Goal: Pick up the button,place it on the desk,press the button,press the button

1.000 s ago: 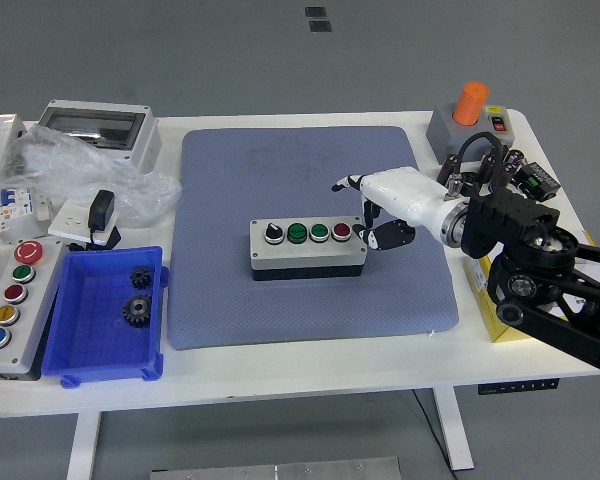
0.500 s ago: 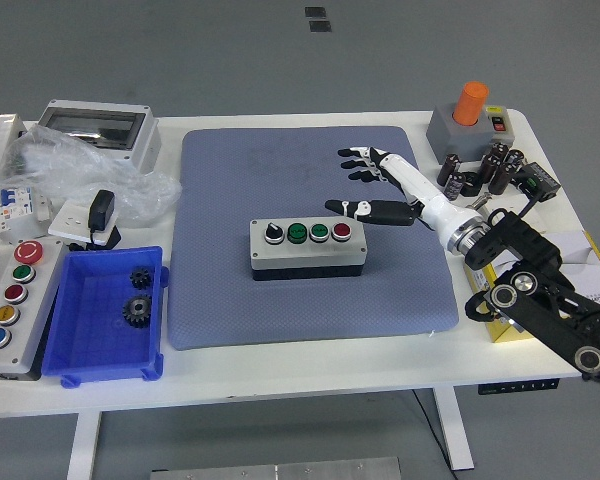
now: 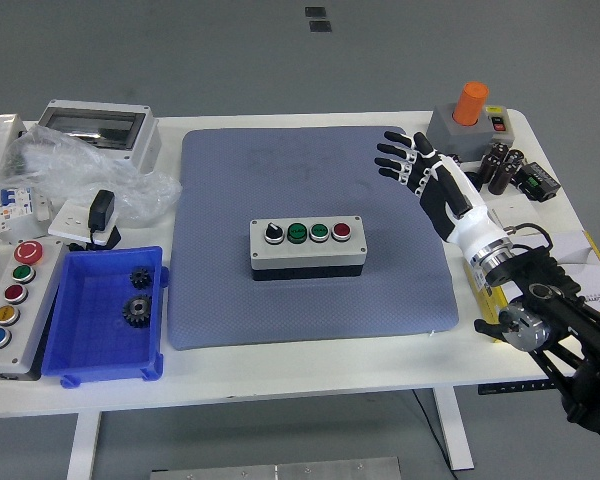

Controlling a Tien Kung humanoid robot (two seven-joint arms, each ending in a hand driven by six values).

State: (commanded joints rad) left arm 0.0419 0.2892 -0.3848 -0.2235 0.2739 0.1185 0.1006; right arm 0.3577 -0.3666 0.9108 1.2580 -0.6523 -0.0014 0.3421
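Button box (image 3: 308, 247) set flat near the middle of the blue-grey mat (image 3: 230, 180), long side across the view, so placing looks done and the pressing steps look to be the ones in hand. Right hand (image 3: 425, 180) raised over the mat's right part, up and to the right of the box, well clear of it; fingers (image 3: 392, 152) spread and straight, pointing away toward the far left, holding nothing. Left arm not visible anywhere. Next move, as a judgement: bring the hand down and left over the box, single out one fingertip and push straight down on a chosen cap without nudging the housing sideways. Box itself: grey housing with a darker base, and a row of four controls on top — a black selector knob (image 3: 273, 232) at the left, two green buttons (image 3: 308, 232) in the middle, a red button (image 3: 341, 232) at the right end, nearest the hand.
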